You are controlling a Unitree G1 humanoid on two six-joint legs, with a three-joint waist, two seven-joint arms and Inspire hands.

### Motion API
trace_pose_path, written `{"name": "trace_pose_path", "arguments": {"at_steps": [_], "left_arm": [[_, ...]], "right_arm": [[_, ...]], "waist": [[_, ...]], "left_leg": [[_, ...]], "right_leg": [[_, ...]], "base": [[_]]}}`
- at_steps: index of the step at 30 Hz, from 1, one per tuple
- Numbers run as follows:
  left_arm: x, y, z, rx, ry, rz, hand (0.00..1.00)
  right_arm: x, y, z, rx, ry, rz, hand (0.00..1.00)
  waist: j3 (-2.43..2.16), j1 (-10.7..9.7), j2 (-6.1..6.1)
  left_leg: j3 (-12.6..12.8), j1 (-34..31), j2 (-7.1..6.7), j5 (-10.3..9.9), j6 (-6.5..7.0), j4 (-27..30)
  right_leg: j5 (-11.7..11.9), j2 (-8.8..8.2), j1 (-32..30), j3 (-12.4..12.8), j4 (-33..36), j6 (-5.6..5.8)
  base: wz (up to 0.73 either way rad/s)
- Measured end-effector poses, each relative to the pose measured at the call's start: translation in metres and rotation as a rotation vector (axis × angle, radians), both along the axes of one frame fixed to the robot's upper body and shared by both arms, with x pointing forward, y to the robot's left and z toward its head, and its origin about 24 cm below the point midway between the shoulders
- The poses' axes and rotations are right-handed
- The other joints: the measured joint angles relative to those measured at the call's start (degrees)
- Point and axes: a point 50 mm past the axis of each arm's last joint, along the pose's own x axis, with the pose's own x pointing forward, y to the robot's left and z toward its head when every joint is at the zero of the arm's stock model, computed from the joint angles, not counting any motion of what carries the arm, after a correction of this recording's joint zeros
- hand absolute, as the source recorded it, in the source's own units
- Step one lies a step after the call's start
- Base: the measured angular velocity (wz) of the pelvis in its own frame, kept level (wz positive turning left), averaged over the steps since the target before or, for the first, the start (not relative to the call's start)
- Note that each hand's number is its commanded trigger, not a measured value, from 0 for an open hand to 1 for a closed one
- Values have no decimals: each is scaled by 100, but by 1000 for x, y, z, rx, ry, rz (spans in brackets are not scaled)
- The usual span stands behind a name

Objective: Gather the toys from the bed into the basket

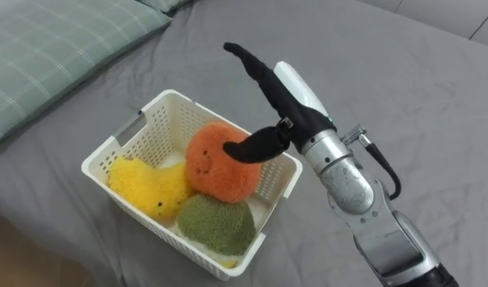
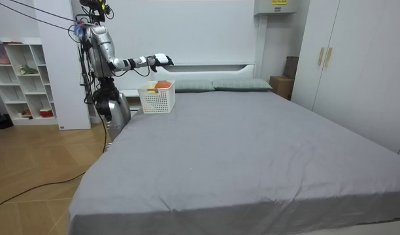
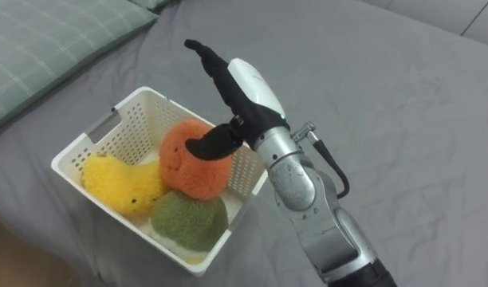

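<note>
A white plastic basket (image 1: 169,112) (image 3: 128,108) sits on the grey bed near its edge. Inside lie an orange round plush (image 1: 216,163) (image 3: 188,163), a yellow plush (image 1: 148,186) (image 3: 116,185) and a green plush (image 1: 216,223) (image 3: 188,217). My right hand (image 1: 272,88) (image 3: 232,76) hovers open just above the basket's right rim and the orange plush, fingers straight and pointing away, thumb hanging down, holding nothing. In the room view the robot stands at the bed's left side by the basket (image 2: 157,98), right hand (image 2: 162,61) stretched over it.
A green checked pillow (image 1: 53,48) lies at the upper left beyond the basket. Grey bedsheet (image 1: 403,96) spreads wide to the right. The room view shows a white shelf unit (image 2: 23,78) behind the robot and wardrobes (image 2: 357,59) on the right.
</note>
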Motion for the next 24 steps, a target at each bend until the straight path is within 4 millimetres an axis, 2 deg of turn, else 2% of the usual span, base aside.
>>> {"name": "trace_pose_path", "arguments": {"at_steps": [4, 5, 10, 14, 18, 20, 24], "left_arm": [[0, 1, 0, -8, -11, 7, 0], [-3, 2, 0, -9, -6, 14, 0], [-12, 6, 1, 0, 14, 29, 0], [-14, 7, 1, 5, 16, 32, 0], [-14, 10, 2, 16, 6, 51, 0], [-17, 11, 3, 20, 0, 58, 0], [-18, 12, 4, 42, -2, 61, 0]], "right_arm": [[0, -17, 2, 31, -23, -79, 0], [0, -22, 4, 33, -36, -104, 0], [3, -40, 9, 45, -82, -209, 0], [-2, -50, 0, 43, -49, -237, 0], [-6, -69, -5, 70, -27, -303, 0], [-8, -82, -6, 99, -18, -349, 0], [-13, -94, -9, 103, -29, -404, 0]], "waist": [[-31, -87, 9], [-52, -139, 4], [-60, -372, 12], [-81, -541, -6], [-84, -683, 11], [-71, -747, 49], [-70, -975, 55]], "left_leg": [[61, 80, 13, 3, 1, -12], [61, 80, 13, 3, 2, -14], [173, 165, 25, 3, 3, -45], [269, 216, 30, 2, 4, -54], [362, 281, 44, 0, 7, -90], [500, 363, 70, -4, 13, -149], [657, 424, 111, -7, 11, -208]], "right_leg": [[0, 6, 8, 19, 0, 0], [0, 4, 9, 13, 0, 0], [1, 9, 20, 114, 2, -1], [4, 10, 27, 208, 17, -5], [19, 23, 39, 335, 22, -4], [34, 45, 56, 450, 29, -8], [56, 90, 40, 595, 38, -31]], "base": [[-7], [-8], [-11], [-12], [-13], [-32], [-18]]}}
